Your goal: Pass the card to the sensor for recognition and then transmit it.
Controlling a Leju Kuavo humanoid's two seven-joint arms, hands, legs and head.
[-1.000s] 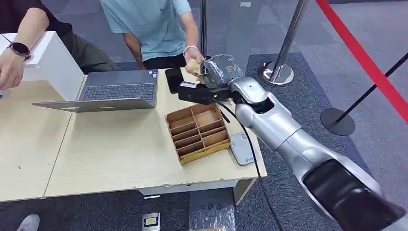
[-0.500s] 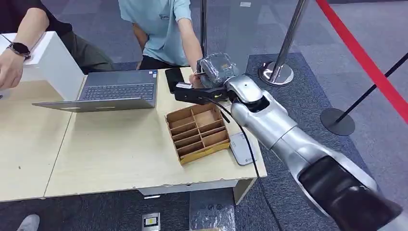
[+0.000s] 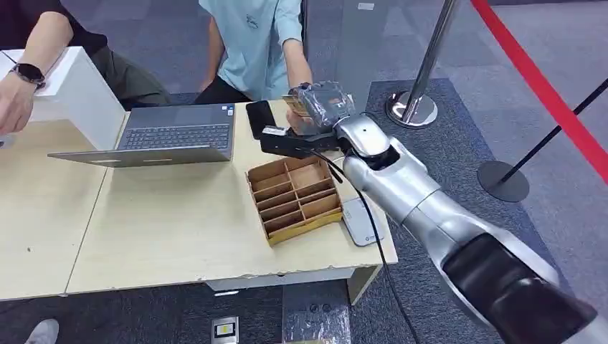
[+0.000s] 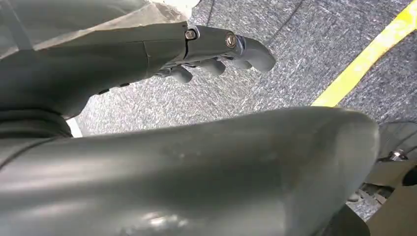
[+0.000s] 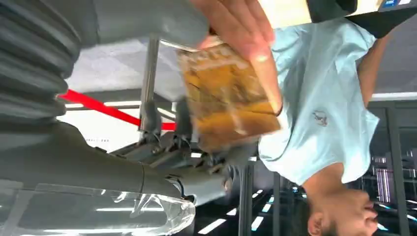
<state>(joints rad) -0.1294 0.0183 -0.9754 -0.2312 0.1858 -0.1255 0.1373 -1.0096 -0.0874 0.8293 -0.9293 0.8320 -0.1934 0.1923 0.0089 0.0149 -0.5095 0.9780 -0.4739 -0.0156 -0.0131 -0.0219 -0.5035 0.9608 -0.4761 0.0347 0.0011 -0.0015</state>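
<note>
My right hand [image 3: 326,104], wrapped in clear plastic, is stretched over the table's far edge and is open around a yellow-brown card [image 3: 292,102]. Close up, the card [image 5: 231,93] sits between my thick thumb and dark fingers [image 5: 196,157], and a person's hand [image 5: 236,24] grips it. The grey card sensor [image 3: 362,221] lies flat at the table's near right corner, well behind the hand. My left hand [image 4: 211,49] hangs over the grey carpet with nothing in it, fingers loosely apart.
A wooden divided box [image 3: 294,197] stands beside the sensor. A laptop [image 3: 176,136] and a black phone [image 3: 259,118] lie at the table's far side. A second person's arm [image 3: 18,93] rests far left. A stanchion base [image 3: 412,109] stands right of the table.
The person in the light blue shirt has risen and shifted right, and their hand still grips the card. My right hand edged slightly left and stays at the table's far edge.
</note>
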